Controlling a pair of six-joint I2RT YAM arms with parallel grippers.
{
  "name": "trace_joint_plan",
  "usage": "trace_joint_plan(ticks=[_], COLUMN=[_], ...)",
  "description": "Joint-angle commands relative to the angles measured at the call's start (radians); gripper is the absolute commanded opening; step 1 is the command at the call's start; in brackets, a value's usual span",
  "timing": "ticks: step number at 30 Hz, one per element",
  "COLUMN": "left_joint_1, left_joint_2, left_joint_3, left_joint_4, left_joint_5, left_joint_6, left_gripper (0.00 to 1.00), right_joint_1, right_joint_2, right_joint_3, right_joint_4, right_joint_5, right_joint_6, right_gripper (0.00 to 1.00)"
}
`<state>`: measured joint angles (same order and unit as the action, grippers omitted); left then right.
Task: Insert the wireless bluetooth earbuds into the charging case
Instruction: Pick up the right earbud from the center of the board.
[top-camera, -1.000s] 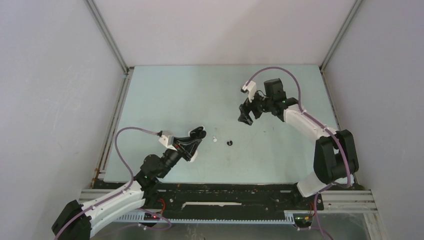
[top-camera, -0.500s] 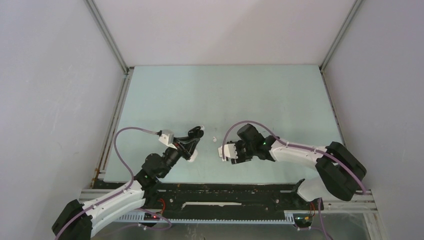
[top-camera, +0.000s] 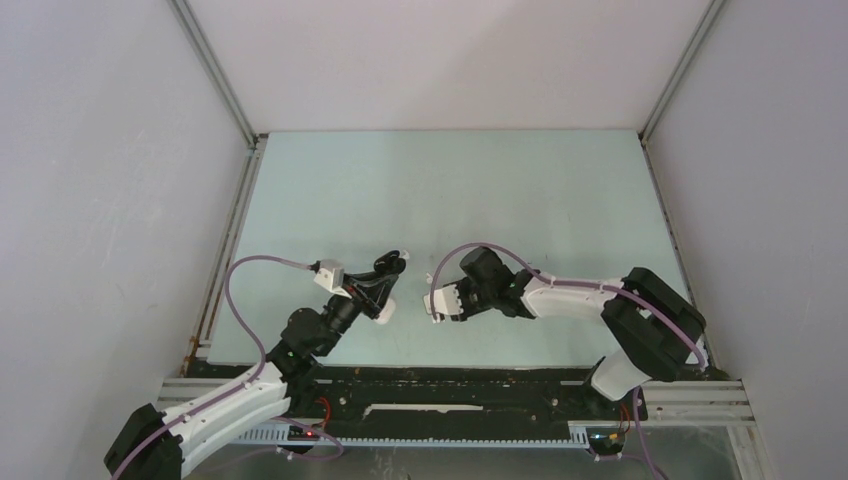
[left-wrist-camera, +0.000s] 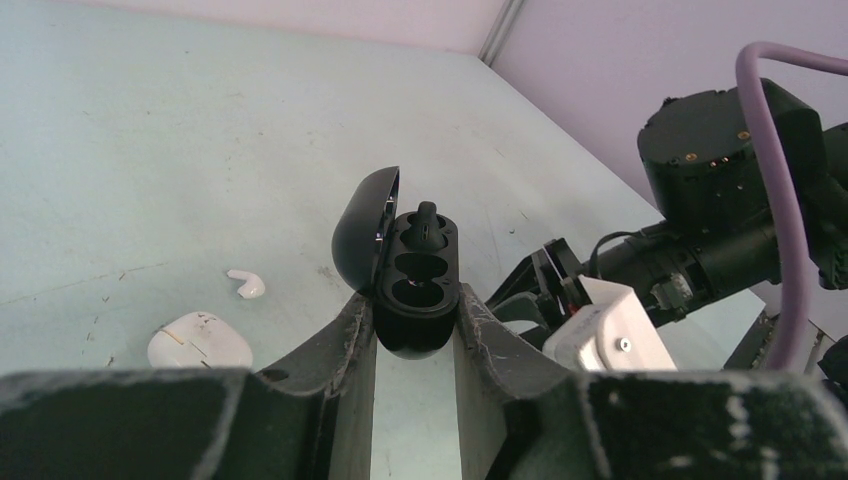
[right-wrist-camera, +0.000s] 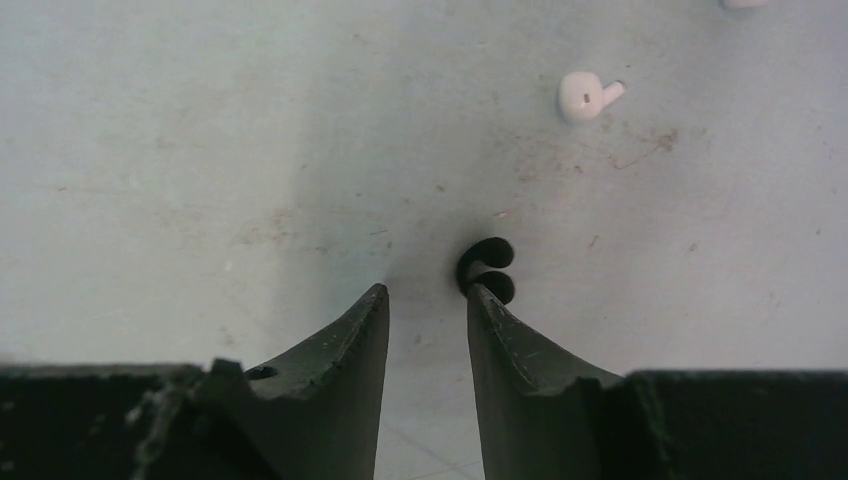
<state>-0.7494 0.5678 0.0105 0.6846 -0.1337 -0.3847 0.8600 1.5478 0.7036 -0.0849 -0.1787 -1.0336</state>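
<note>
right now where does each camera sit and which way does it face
Top external: high behind the bases, looking down on the table; left arm is cut off by the bottom edge, right arm shows nearly whole.
Left wrist: on the left arm, facing along its left gripper, shut on the open black charging case; right arm beyond.
Right wrist: on the right arm, facing steeply down past the open right gripper at a black earbud and a white earbud.
Shared: top external and left wrist both show the black charging case.
</note>
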Motion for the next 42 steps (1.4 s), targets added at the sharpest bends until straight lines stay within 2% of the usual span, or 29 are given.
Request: trace_joint_plan(ticks=[1,8,17,21,26,35,42], left_joint_1=[0.012,0.014,0.018,0.017,0.018,0.019,0.018], left_joint_2=[-0.002,-0.008,-0.008,-0.012,-0.014,-0.019,-0.03], left_joint_3=[-0.079,-0.08,-0.079,-0.08,-0.081,-0.081,-0.081], left_joint_4=[0.018,0.016,0.016,0.017,0.015,0.013,0.008], left_joint_5=[-0.011,-0.009,-0.005,-0.004,-0.003,0.0,0.002], left_joint_6=[-0.01,-0.01,-0.014,-0.014,-0.016,-0.018,-0.019], left_gripper=[0.0,0.0,0.0,0.0,0.0,0.0,0.0], right_joint_1=[-0.02,-0.045,-0.051,-0.048,-0.043,-0.033,-0.026], right_joint_2=[0.047,0.111,0.091,0.08,0.067,0.045,0.037], right_joint_3=[0.083,0.154,0.155,0.155,0.155,0.155,0.155], right_joint_4=[0.028,-0.057,-0.075,-0.098,-0.115,-0.14,-0.113], right_joint_5=[-0.015,-0.048,-0.05,-0.058,-0.06,-0.063,-0.039], right_joint_6=[-0.009,0.0,0.016,0.022,0.034,0.045,0.055], right_gripper=[0.36,0.3,0.27,0.27,0.35,0.29,0.31])
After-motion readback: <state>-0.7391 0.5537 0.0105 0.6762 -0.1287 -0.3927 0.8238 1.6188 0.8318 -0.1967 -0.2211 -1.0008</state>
